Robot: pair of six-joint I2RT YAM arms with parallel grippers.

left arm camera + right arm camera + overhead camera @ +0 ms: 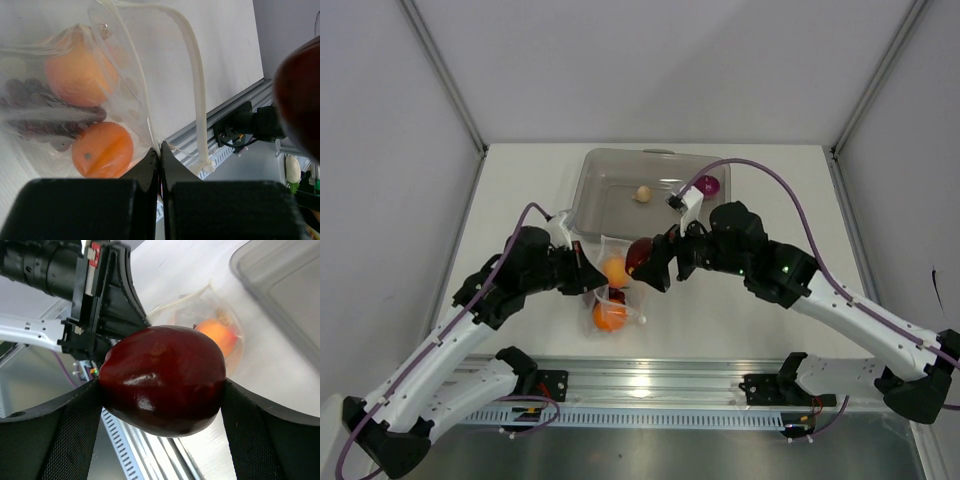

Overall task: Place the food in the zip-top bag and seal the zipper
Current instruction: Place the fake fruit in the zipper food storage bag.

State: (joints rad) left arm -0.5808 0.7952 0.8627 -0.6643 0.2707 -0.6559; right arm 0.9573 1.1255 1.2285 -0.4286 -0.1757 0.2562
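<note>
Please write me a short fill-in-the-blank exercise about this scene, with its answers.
1. The fruit in the right gripper is dark ____.
2. The left gripper pinches the zip-top bag; the orange lies ____ it.
3. The beige bulb lies in the grey ____.
Missing words: red; inside; tray.

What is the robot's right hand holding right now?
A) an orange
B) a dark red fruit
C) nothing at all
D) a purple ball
B: in the right wrist view, the right gripper has one finger pressed on each side of the shiny dark red fruit, holding it in the air.
</note>
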